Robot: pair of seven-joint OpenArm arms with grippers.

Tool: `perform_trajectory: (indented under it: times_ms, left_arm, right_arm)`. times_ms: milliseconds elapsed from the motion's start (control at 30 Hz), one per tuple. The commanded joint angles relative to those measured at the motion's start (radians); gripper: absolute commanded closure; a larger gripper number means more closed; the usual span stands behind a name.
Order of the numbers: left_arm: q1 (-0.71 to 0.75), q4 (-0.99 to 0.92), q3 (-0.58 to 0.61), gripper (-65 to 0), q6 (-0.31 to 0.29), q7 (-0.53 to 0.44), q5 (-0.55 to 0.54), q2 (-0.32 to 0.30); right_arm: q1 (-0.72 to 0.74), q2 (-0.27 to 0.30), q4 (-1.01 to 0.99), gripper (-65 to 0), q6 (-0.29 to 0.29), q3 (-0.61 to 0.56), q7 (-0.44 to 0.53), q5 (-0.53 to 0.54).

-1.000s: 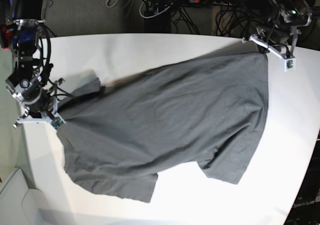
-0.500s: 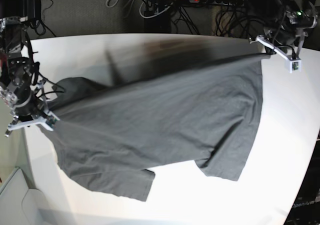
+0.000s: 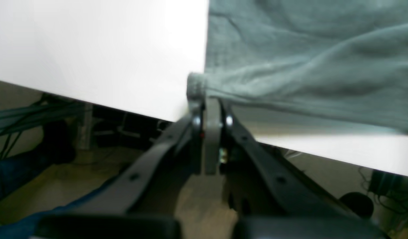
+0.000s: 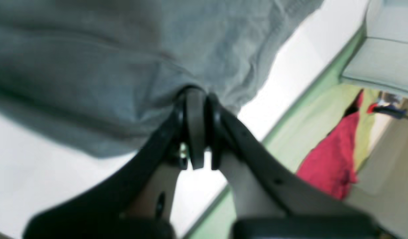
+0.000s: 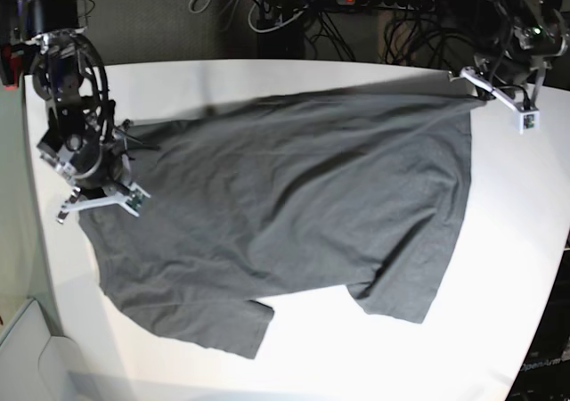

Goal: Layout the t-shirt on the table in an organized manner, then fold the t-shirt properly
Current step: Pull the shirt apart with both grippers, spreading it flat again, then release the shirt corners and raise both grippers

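Observation:
The dark grey t-shirt (image 5: 294, 205) lies spread across the white table (image 5: 525, 241), its hem edge to the right and a sleeve at the bottom middle. My left gripper (image 5: 481, 96) at the table's far right is shut on a corner of the shirt (image 3: 195, 84) near the table edge. My right gripper (image 5: 93, 207) at the left is shut on the shirt's edge (image 4: 190, 93). In the wrist views both pairs of jaws are pressed together with cloth bunched at their tips. The collar is hidden.
Cables and a power strip (image 5: 383, 0) lie on the floor behind the table. A pale grey bin (image 5: 27, 356) stands off the table's left corner. Red cloth (image 4: 330, 159) shows beyond the table edge in the right wrist view.
The lifted upper part of the shirt has come down and now lies flatter on the table. My right gripper has moved to the right and slightly away from the table's left edge, still holding cloth.

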Motion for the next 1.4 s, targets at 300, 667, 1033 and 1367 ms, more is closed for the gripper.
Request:
perform_trajectory:
  times_ms: [300, 667, 1033, 1367]
  left_arm:
    - [0.003, 0.016, -0.007, -0.6, 0.003, -0.013, -0.009, -0.008]
    - [-0.014, 0.014, -0.005, -0.5, 0.003, -0.013, -0.003, -0.003]
    - [-0.028, 0.014, -0.007, -0.5, 0.003, -0.013, -0.004, -0.006]
    - [-0.040, 0.012, -0.007, -0.5, 0.003, -0.013, -0.003, -0.008]
  right_arm:
    - [0.095, -0.071, 0.003, -15.7, -0.010, 0.035, 0.001, -0.057]
    - [0.055, -0.089, 0.106, -40.5, -0.010, 0.042, -0.001, -0.103]
    - [-0.017, -0.137, -0.057, 0.0, -0.010, 0.081, 0.022, -0.102]
    - [-0.033, -0.175, -0.157, 0.0, -0.010, 0.174, 0.115, -0.105]
